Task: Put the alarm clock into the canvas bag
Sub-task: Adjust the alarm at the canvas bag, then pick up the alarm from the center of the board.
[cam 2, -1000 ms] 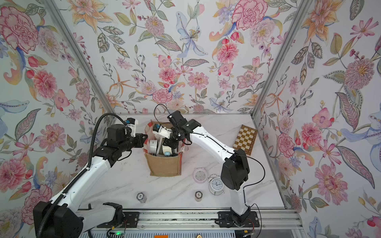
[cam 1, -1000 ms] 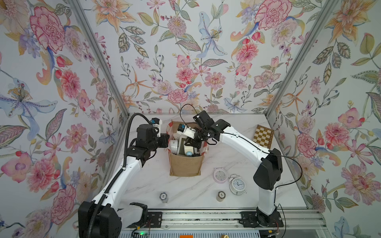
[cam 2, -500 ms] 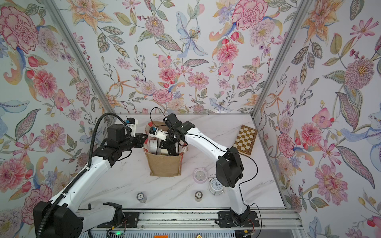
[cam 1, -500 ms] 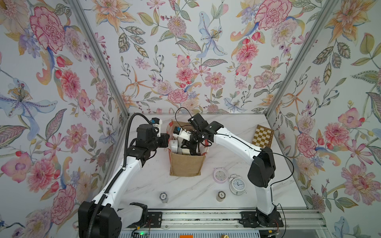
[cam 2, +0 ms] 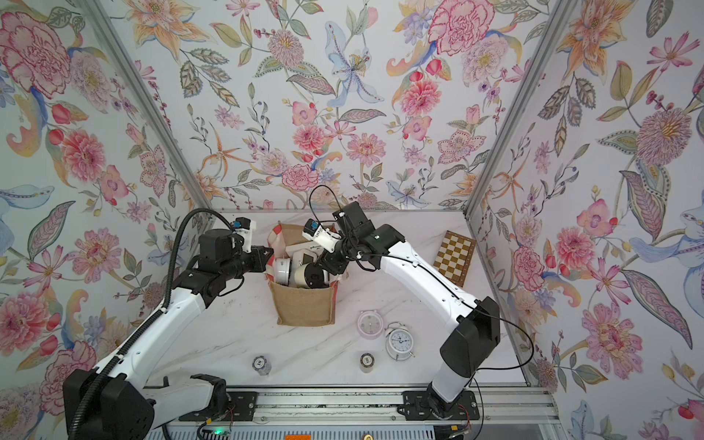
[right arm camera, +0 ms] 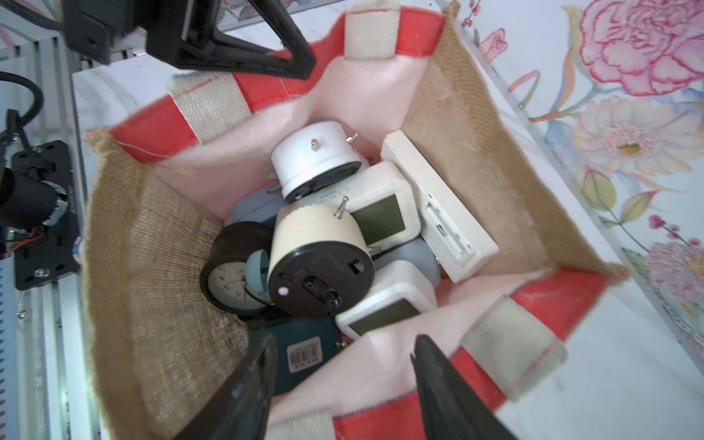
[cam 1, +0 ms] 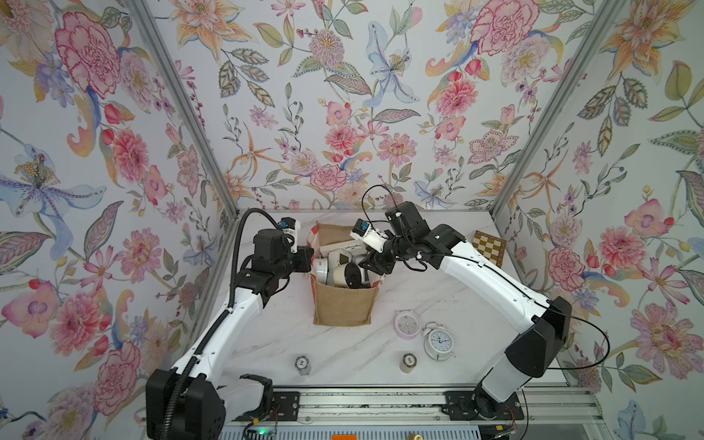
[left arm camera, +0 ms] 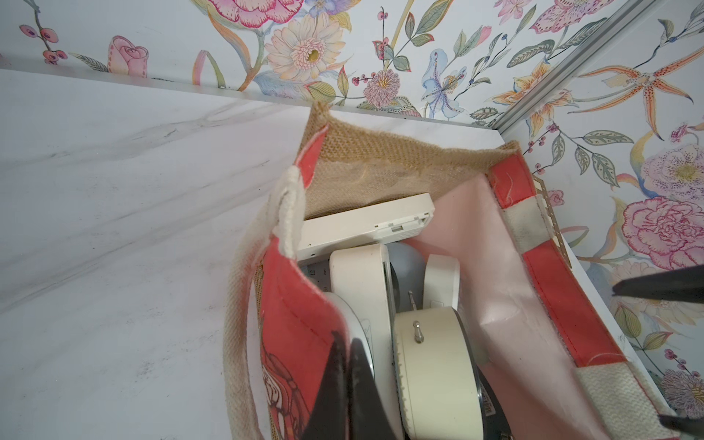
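**Top views.** The upright tan burlap canvas bag (cam 1: pixel 343 306), with red-and-white striped side panels, stands mid-table on the white marble-veined tabletop (cam 1: pixel 343 352). The left gripper (cam 1: pixel 310 263) meets its rim at 9 o'clock. The right gripper (cam 1: pixel 372 263) hangs over the mouth at 3 o'clock. From the bag, a pale pink round clock (cam 1: pixel 407 324) and a white twin-bell clock (cam 1: pixel 438 341) stand at 4 o'clock, just beside each other. A brown-and-cream chequered board (cam 1: pixel 488 247) lies at 2 o'clock, well apart.

**Wrist views only.**
- **Left wrist:** the left gripper's black jaws are together, pinching the rim of the bag's red side panel beside the white woven handle (left arm camera: pixel 244 304).
- **Right wrist:** the right gripper's jaws stand apart over the open mouth, holding nothing.
- **Inside the bag:** the cream cylindrical alarm clock (right arm camera: pixel 320 259), glossy black at the back, lies uppermost on a heap:
  - a white round clock (right arm camera: pixel 312 156)
  - a white digital clock (right arm camera: pixel 381 213)
  - a black-rimmed dial clock (right arm camera: pixel 228 274)
  - a flat cream slab (right arm camera: pixel 438 213)
- **Bag materials:** the lining is smooth pale pink; the end walls are coarse weave.
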Motion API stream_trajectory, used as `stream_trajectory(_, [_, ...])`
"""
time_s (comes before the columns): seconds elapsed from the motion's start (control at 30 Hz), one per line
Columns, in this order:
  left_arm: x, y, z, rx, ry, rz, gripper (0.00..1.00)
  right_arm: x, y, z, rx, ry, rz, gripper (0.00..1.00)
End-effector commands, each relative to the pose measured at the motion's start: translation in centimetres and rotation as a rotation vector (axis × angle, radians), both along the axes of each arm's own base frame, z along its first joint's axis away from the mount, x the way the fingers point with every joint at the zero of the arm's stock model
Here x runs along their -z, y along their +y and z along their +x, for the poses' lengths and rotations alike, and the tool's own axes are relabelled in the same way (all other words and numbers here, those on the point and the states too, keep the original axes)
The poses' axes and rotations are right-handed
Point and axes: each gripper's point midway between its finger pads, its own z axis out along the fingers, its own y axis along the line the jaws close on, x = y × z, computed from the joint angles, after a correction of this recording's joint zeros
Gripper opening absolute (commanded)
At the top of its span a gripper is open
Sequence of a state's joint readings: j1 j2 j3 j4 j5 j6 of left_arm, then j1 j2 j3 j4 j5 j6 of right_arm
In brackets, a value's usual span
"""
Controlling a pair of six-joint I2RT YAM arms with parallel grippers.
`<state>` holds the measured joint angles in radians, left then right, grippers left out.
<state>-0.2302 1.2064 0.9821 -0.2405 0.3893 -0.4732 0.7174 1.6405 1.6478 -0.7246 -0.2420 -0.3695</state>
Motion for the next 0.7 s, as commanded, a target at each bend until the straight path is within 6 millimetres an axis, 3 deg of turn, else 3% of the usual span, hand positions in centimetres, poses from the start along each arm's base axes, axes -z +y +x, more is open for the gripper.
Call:
stream_trajectory(0.0, [-2.7, -0.8, 1.1, 0.032, -0.112, -0.007, 0.00, 0.4, -2.6, 0.8, 0.146, -0.024, -0.020, 0.68])
stream_trajectory(0.2, [-2.7, -0.9, 1.5, 0.040, -0.115, 0.008, 0.00, 1.7, -7.6, 0.5, 0.398, -0.027, -0.062, 0.72])
stream_trajectory(0.4, [-2.6, -0.8, 1.7, 0.041, -0.114, 0.019, 0.00, 4.2, -12.7, -1.7, 0.652, 0.079, -0.059, 0.73])
stream_trajectory(0.57, [-2.3, -0.9, 1.7, 0.046, -0.110, 0.022, 0.00, 6.8, -15.8, -4.3, 0.798, 0.240, -0.038, 0.90])
stream_trajectory(0.67, [-2.1, -0.8, 1.6, 0.047, -0.109, 0.024, 0.00, 8.5, -16.4, -6.6, 0.785, 0.365, -0.057, 0.99])
